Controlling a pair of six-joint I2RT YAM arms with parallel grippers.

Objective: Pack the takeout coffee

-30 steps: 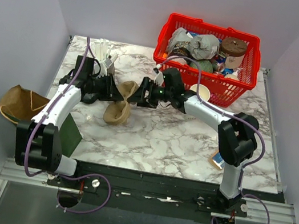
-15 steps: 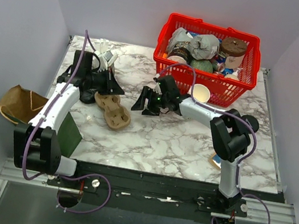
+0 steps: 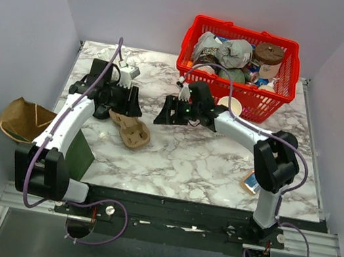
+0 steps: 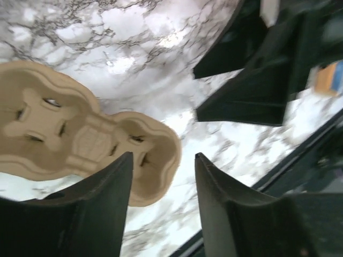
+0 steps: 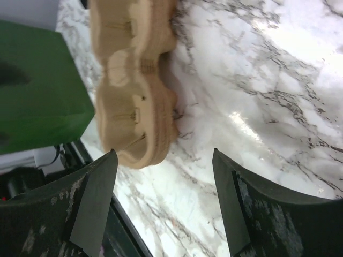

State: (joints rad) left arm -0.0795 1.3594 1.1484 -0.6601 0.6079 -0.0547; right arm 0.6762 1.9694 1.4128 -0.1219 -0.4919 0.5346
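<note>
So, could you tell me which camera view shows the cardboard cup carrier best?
The left wrist view: the cup carrier lies close, its wells clearly visible. The right wrist view shows it foreshortened and cropped; the top view shows it small.

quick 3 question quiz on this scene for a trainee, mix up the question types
1. True or false: the cup carrier lies on the marble table, gripped by neither arm.
2. Relative to the red basket, where is the white paper cup? A) inside it B) on the table just in front of it C) seated in the carrier
3. Fill in: the left gripper and the right gripper both have their jaws ___.

Key: 1 true; 2 B; 3 open
</note>
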